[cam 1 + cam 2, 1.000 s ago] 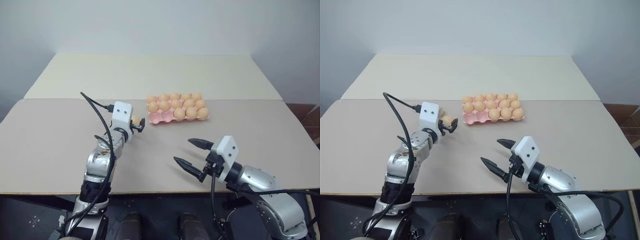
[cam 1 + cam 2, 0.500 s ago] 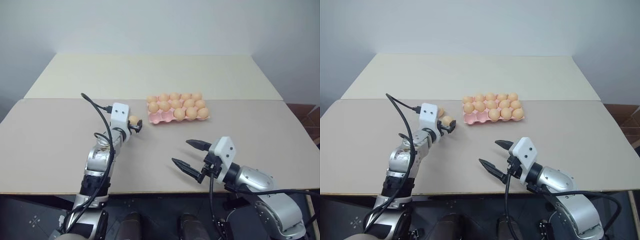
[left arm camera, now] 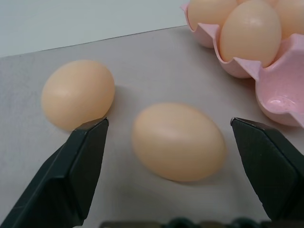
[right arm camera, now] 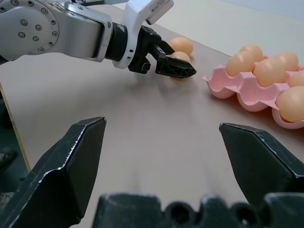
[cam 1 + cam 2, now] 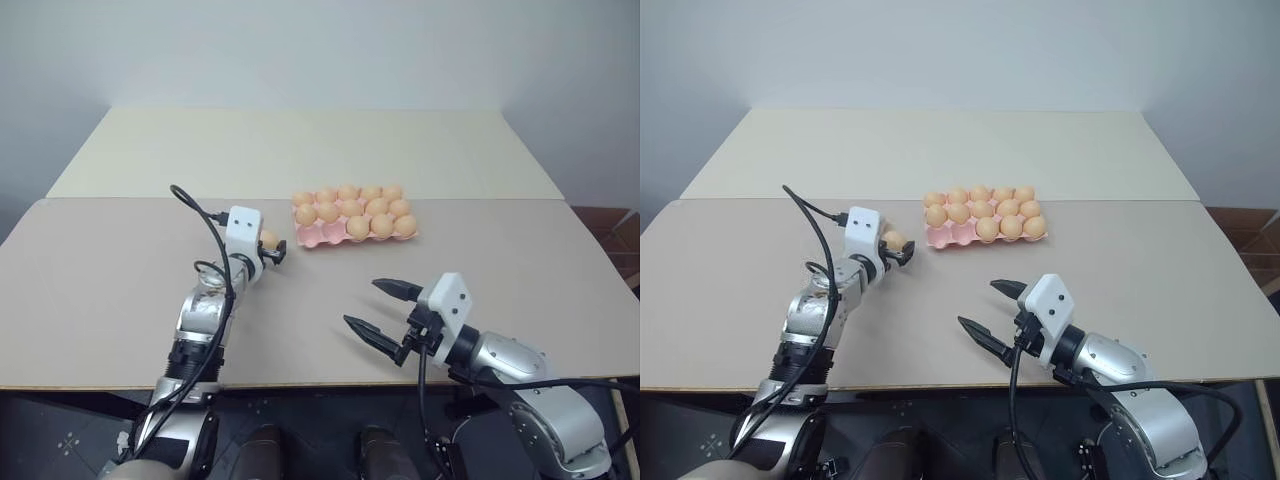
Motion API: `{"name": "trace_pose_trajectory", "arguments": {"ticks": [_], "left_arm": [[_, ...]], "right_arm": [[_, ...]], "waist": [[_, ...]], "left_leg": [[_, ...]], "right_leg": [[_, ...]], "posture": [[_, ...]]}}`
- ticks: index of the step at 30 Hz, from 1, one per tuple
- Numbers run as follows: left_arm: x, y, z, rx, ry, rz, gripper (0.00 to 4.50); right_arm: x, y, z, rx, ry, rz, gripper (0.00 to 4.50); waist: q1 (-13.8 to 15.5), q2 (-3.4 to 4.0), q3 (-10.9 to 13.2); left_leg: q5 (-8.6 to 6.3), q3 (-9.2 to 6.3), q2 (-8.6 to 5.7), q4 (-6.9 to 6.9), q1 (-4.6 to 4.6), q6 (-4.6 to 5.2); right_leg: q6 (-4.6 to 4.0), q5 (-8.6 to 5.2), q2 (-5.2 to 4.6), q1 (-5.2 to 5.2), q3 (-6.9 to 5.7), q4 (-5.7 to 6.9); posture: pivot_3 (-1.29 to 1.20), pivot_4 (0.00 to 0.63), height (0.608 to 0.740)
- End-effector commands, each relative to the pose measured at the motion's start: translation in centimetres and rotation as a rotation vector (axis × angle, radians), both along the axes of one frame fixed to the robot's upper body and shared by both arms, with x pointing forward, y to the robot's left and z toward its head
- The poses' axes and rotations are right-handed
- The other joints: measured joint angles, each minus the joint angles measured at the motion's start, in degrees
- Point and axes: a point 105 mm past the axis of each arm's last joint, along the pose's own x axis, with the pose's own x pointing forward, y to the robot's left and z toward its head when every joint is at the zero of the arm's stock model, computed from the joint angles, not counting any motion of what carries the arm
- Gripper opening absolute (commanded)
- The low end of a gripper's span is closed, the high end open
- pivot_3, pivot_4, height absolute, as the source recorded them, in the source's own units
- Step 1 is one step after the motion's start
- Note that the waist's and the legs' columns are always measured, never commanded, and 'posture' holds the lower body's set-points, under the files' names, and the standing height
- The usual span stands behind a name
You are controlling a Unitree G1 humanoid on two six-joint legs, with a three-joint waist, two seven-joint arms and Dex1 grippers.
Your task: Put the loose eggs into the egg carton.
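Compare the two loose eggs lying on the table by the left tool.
The nearer loose egg lies between the open fingers of the left tool; the farther loose egg lies outside them, beyond one finger.

The nearer loose egg lies closer to the egg carton; the farther loose egg lies farther from it.

Both are smooth, pale orange-tan ovals resting on the table, ungripped and apart.

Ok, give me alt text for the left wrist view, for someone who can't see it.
The open left gripper frames one loose egg lying on the table between its two black fingers, not yet touching it. A second loose egg lies beyond one fingertip, and the pink egg carton, with eggs and an empty cup, sits beyond the other.
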Motion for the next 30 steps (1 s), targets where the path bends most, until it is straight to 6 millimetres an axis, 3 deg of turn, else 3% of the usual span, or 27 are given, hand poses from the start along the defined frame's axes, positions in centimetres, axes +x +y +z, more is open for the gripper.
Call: {"name": "trace_pose_trajectory", "arguments": {"ticks": [1,11,14,18,26,30], "left_arm": [[0.4,-0.4,1.5,0.008,-0.059,-0.017,4.46],[0.8,-0.3,1.0,0.012,-0.051,-0.015,4.46],[1.0,-0.3,1.1,0.008,-0.054,-0.015,3.83],[1.0,-0.2,1.1,0.01,-0.062,-0.013,2.55],[0.3,0.0,1.9,0.03,-0.114,-0.012,2.35],[-1.4,-2.8,4.7,0.048,-0.226,-0.137,2.35]], "right_arm": [[-0.2,0.3,1.0,0.011,-0.04,0.012,4.5],[-0.2,0.2,1.0,0.012,-0.043,0.006,4.5],[-0.2,0.1,1.1,0.012,-0.045,0.003,4.5],[-0.2,0.1,1.1,0.01,-0.045,0.0,4.5],[-0.2,0.1,1.1,0.011,-0.046,-0.003,4.5],[-0.3,0.0,1.3,0.012,-0.052,-0.008,4.5]], "waist": [[0.0,0.0,0.0],[0.0,0.0,0.0],[0.0,0.0,0.0],[0.0,0.0,0.0],[-0.1,0.0,0.0],[0.0,0.0,0.0]], "left_leg": [[0.0,0.0,0.0,0.0,0.0,0.0],[0.0,0.0,0.0,0.0,0.0,0.0],[0.0,0.0,0.0,0.0,0.0,0.0],[0.0,0.0,0.0,0.0,0.0,0.0],[0.0,0.0,0.0,0.0,0.0,0.0],[0.0,0.0,0.01,0.0,-0.02,0.0]], "right_leg": [[0.0,0.0,0.0,0.0,0.0,0.0],[0.0,0.0,0.0,0.0,0.0,0.01],[0.0,0.0,0.0,0.0,0.0,0.0],[0.0,0.0,0.0,0.0,0.0,0.0],[0.0,0.0,0.0,0.0,0.0,0.01],[0.0,0.0,-0.01,-0.01,0.0,0.0]], "posture": [[0.0,0.15,0.74],[0.0,0.15,0.74],[0.0,0.15,0.74],[0.0,0.15,0.74],[0.0,0.15,0.74],[0.0,0.15,0.74]]}}
